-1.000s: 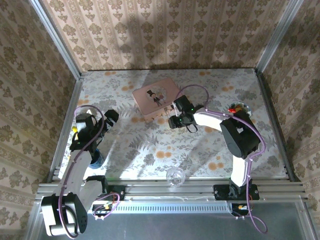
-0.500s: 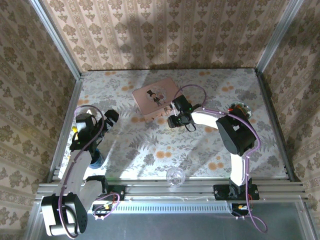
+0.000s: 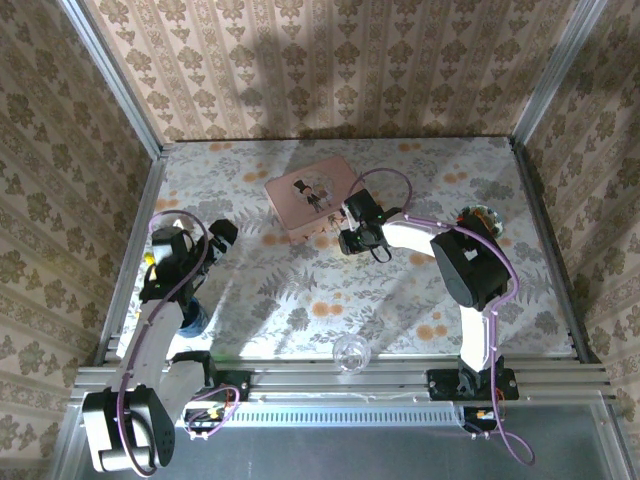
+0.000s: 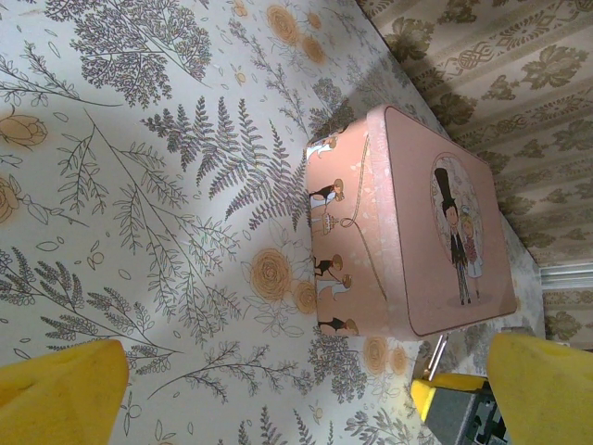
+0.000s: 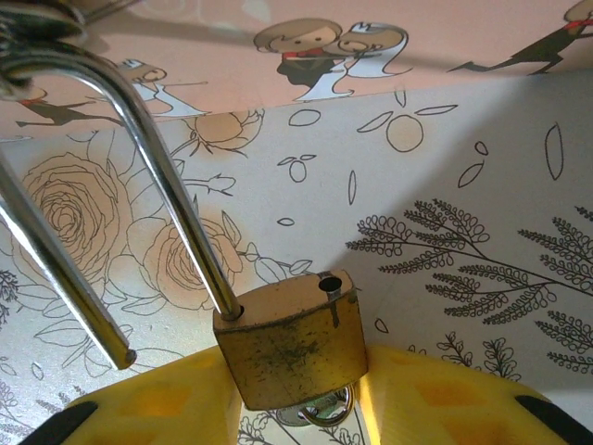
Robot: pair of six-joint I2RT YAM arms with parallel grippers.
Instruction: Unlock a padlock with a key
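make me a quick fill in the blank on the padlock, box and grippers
1. The padlock sits between the right gripper's ___ fingers.
2. One end of its shackle is ___ of the brass body.
3. The man pictured on the box wears a top ___.
4. The left gripper is wide ___.
Missing: yellow; out; hat; open.

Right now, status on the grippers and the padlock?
Left gripper open, clear of the pink picture-lidded box. Right gripper shut on the small brass padlock. Silvery shackle open, one leg free, hooked at box. Nothing blocking.
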